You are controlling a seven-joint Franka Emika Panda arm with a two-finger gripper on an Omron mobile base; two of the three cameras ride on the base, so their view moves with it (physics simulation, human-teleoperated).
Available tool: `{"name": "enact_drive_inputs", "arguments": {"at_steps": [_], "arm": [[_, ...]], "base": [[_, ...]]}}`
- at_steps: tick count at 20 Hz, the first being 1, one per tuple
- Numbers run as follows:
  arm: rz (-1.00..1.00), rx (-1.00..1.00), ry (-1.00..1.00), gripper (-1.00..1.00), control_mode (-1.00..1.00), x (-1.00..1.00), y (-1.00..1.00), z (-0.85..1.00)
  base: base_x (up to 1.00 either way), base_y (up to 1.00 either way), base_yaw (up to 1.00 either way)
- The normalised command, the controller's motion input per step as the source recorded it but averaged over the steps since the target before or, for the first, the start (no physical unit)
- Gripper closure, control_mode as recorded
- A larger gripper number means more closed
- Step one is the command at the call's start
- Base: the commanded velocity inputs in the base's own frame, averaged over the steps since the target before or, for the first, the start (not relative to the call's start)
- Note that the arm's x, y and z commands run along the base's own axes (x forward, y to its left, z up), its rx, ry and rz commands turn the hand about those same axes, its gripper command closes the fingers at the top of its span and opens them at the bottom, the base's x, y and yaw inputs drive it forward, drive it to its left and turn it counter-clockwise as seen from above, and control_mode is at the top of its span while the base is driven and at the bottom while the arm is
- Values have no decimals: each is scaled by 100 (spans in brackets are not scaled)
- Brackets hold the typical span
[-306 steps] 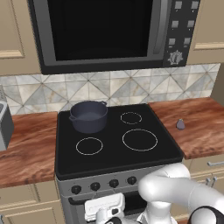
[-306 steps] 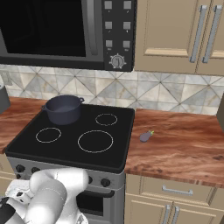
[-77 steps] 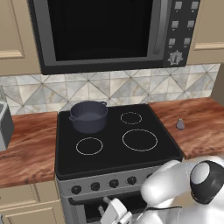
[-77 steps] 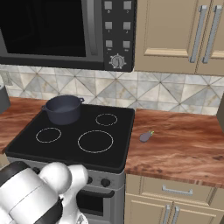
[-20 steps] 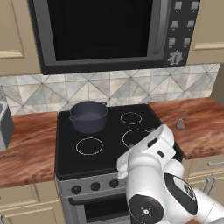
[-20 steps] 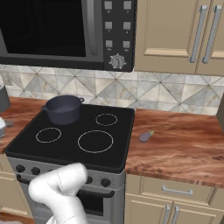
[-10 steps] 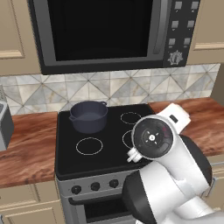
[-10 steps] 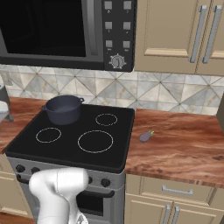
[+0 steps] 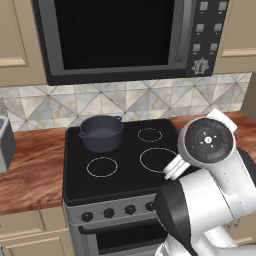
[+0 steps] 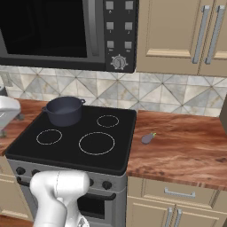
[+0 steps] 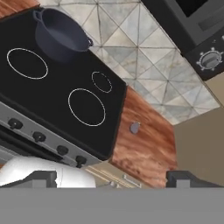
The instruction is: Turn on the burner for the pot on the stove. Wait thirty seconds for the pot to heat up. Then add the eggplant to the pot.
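The dark blue-grey pot (image 9: 101, 132) (image 10: 64, 111) (image 11: 60, 34) stands on the back left ring of the stove (image 9: 125, 175) (image 10: 111, 157) (image 11: 48, 92). A row of black knobs (image 9: 109, 213) (image 11: 38, 136) runs along the stove's grey front. On the wooden counter just right of the stove lies the small grey-purple eggplant (image 10: 147, 138) (image 11: 134, 127). My gripper (image 11: 113, 179) hangs high in front of the stove, open and empty, looking down at the stove and the eggplant. In the left base view my arm (image 9: 207, 145) covers the counter right of the stove.
A black-windowed microwave (image 9: 125, 40) (image 10: 57, 31) hangs above the stove. A grey appliance (image 9: 4, 145) stands on the left counter. Tan wall cabinets (image 10: 181, 35) hang at the right, with drawers (image 10: 177, 193) below the counter. The wooden counter (image 10: 186, 146) stretches to the right.
My arm has swung up from low in front of the stove to high in front of it. The pot and the eggplant have not moved. The gripper stays open.
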Motion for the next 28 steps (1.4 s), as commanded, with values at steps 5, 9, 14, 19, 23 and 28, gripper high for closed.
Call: {"name": "enact_drive_inputs", "arguments": {"at_steps": [5,9,14,19,23,28], "arm": [[25,4,0,-100,-100,3,-83,0],[23,4,0,-100,-100,0,-73,0],[6,2,0,-100,-100,0,-23,0],[0,0,0,-100,-100,0,0,0],[0,0,0,-100,-100,0,0,0],[0,0,0,-100,-100,0,0,0]], "base": [[0,0,0],[0,0,0],[0,0,0],[0,0,0],[0,0,0],[0,0,0]]}}
